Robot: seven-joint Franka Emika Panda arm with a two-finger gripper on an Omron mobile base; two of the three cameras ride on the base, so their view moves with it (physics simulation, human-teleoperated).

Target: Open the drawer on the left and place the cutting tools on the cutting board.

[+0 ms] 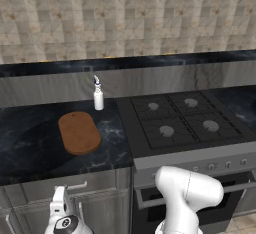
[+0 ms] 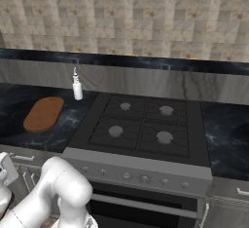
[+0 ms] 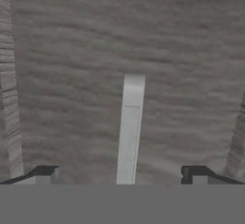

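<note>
Hand view puts me right up against the drawer (image 3: 72, 74): its grey, faintly streaked front takes up the frame, and the one silver bar handle (image 3: 129, 132) runs down the middle of the picture because the hand is rolled. The gripper (image 3: 122, 175) is spread wide, one dark fingertip (image 3: 43, 174) on either side of the bar and well clear of it, holding nothing. The drawer front looks shut; I see none of its inside.

The left base view gives me what the hand camera cannot: the drawer (image 1: 65, 188) sits just under the dark marble counter (image 1: 30, 148), left of the stove (image 1: 185, 123), with its short bar handle lying level and the white hand low in front of it. From this side I cannot make out the fingers themselves. On the counter above lies one brown oval cutting board (image 1: 79, 132), bare on top, and behind it one white bottle (image 1: 98, 97) stands upright near the stove's rear corner.

The right base view shows the same board (image 2: 44, 114) and bottle (image 2: 77, 88) from the other side, plus the stove's row of knobs (image 2: 141, 177) and the counter running on to its right.

I count four burners, one board, one bottle, two drawer handles, two fingertips.
</note>
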